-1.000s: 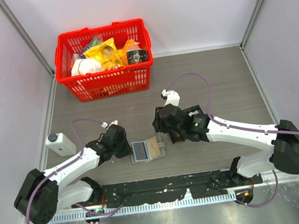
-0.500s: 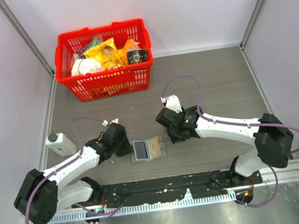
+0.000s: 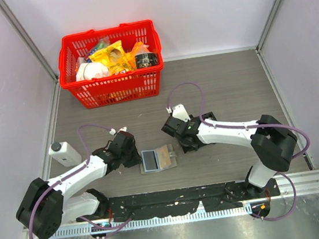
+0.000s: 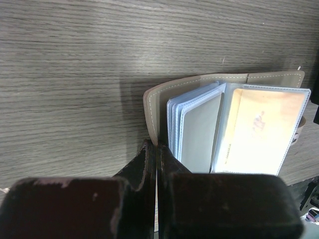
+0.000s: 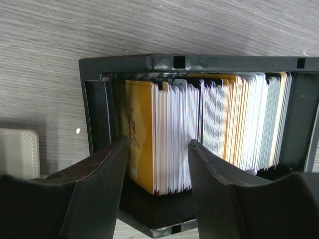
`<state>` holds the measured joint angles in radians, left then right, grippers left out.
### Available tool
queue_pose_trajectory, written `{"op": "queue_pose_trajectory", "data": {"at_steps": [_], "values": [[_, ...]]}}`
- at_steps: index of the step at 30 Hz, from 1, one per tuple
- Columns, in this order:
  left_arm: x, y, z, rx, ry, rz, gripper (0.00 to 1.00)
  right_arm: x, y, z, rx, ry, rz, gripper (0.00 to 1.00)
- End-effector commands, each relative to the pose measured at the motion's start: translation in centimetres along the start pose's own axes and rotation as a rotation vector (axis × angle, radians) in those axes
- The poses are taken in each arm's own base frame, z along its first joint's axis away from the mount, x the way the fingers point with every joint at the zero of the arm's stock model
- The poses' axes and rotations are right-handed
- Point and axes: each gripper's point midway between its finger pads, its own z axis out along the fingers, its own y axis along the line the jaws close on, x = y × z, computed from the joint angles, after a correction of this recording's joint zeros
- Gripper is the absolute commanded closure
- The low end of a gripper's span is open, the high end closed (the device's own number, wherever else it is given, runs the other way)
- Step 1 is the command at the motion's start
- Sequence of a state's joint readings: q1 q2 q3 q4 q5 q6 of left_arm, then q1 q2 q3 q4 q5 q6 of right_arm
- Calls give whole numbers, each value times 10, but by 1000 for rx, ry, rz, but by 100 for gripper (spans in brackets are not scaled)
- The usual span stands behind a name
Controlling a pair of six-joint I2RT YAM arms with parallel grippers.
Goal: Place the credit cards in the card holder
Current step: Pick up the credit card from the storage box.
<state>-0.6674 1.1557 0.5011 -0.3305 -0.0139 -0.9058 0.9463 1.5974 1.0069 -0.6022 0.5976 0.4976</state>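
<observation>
The card holder (image 3: 157, 159) lies open on the table, pale blue pockets to the left and a tan card under clear plastic to the right. In the left wrist view my left gripper (image 4: 157, 147) is shut on the near edge of the card holder's (image 4: 199, 124) beige cover. My right gripper (image 3: 184, 141) stands just right of it. In the right wrist view this right gripper (image 5: 157, 143) is open above a black tray (image 5: 129, 62) packed with upright credit cards (image 5: 214, 124). Its fingers straddle an orange card and a block of white ones, touching none.
A red basket (image 3: 115, 90) full of groceries stands at the back left. A small white device (image 3: 63, 153) sits by the left wall. A black rail (image 3: 175, 202) runs along the near edge, between the arm bases. A corner of the card holder (image 5: 17, 152) shows left of the tray.
My right gripper has opened wider and its arm has folded in, elbow swinging left, wrist still over the tray. The left arm and the card holder have not moved.
</observation>
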Motion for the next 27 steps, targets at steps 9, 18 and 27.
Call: {"op": "queue_pose_trajectory", "data": {"at_steps": [9,18,27], "values": [[-1,-11,1,49,4,16,100,-9,-14,7,116,-14,-57,46],[2,-10,5,47,19,17,100,-21,-19,-3,119,-42,-47,64],[5,-8,7,48,26,17,100,-20,-19,-6,99,-40,-48,71]]}}
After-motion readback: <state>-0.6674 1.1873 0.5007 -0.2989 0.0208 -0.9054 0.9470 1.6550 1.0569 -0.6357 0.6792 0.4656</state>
